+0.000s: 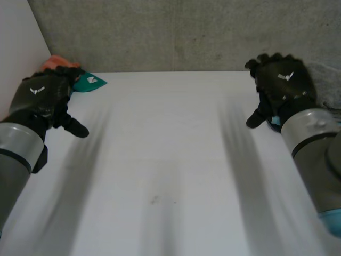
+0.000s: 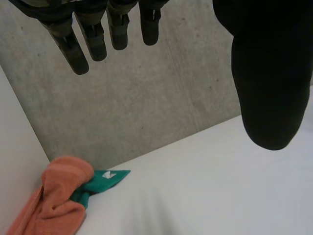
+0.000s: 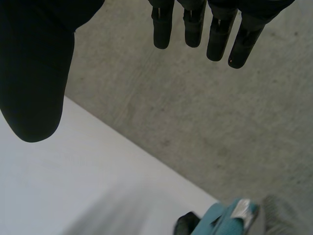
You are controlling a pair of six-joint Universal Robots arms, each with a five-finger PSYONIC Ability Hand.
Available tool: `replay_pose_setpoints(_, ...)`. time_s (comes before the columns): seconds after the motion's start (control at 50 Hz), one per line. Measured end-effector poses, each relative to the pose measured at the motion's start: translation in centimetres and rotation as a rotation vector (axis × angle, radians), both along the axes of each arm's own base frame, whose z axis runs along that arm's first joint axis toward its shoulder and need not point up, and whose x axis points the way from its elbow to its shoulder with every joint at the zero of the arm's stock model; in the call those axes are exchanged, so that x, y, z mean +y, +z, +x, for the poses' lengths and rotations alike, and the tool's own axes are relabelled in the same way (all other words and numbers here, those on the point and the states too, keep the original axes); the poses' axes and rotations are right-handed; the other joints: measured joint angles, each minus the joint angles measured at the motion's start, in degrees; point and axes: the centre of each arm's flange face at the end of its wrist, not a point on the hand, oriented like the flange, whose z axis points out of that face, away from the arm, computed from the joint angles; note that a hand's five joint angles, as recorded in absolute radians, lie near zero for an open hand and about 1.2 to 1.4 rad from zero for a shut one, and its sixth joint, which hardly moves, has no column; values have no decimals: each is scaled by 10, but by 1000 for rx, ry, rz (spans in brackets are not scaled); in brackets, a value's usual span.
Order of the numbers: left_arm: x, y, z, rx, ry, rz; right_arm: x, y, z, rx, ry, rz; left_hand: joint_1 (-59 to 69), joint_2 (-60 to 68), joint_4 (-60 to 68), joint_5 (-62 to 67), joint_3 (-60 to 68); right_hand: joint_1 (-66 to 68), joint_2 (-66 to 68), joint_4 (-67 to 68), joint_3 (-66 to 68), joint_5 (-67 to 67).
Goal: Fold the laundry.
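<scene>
White table (image 1: 170, 176) meets a grey concrete wall (image 1: 176, 32) along its far edge; a pale panel (image 1: 18, 37) bounds its left edge.

This looks like a robotics lab or test cell rather than a home. A plain white table (image 1: 170, 176) stands against a bare grey concrete wall (image 1: 186, 32), rough and unpainted, that rises behind the table's far edge. A flat white panel (image 1: 16, 37) closes off the table's left side. The robot's left arm (image 1: 16, 154) and right arm (image 1: 314, 154), both grey-jointed, reach over the table from its near side.
</scene>
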Motion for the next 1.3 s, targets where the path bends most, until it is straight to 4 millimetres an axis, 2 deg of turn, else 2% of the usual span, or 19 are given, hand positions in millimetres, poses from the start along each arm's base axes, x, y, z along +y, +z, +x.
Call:
replay_pose_setpoints(0.04, 0, 6, 0, 2, 0, -4, 1, 17, -2, 13, -5, -21, 0, 0, 0, 0, 0, 0, 0, 0, 0, 0)
replay_pose_setpoints(0.08, 0, 8, 0, 3, -1, -4, 2, 19, -2, 14, -6, -23, 0, 0, 0, 0, 0, 0, 0, 0, 0, 0)
replay_pose_setpoints(0.1, 1, 15, 0, 7, -1, -4, 4, 33, -4, 20, -8, -25, 0, 0, 0, 0, 0, 0, 0, 0, 0, 0)
replay_pose_setpoints(0.2, 3, 24, 2, 16, 1, -14, 8, 42, -6, 18, -8, -16, 0, 0, 0, 0, 0, 0, 0, 0, 0, 0)
replay_pose_setpoints(0.7, 7, 29, 3, 26, 0, -30, 10, 42, -7, 10, -6, -9, 2, 1, 1, 0, 1, 0, 0, 0, 1, 0)
replay_pose_setpoints(0.94, 8, 30, -13, 75, -61, -23, 18, 45, 5, -56, 47, -3, 2, 1, 1, 0, 1, 0, 0, 0, 1, 0)
replay_pose_setpoints(1.3, 13, 29, -25, 107, -114, -17, 28, 52, 11, -119, 85, -24, 2, 1, 1, 0, 1, 0, 0, 0, 1, 0)
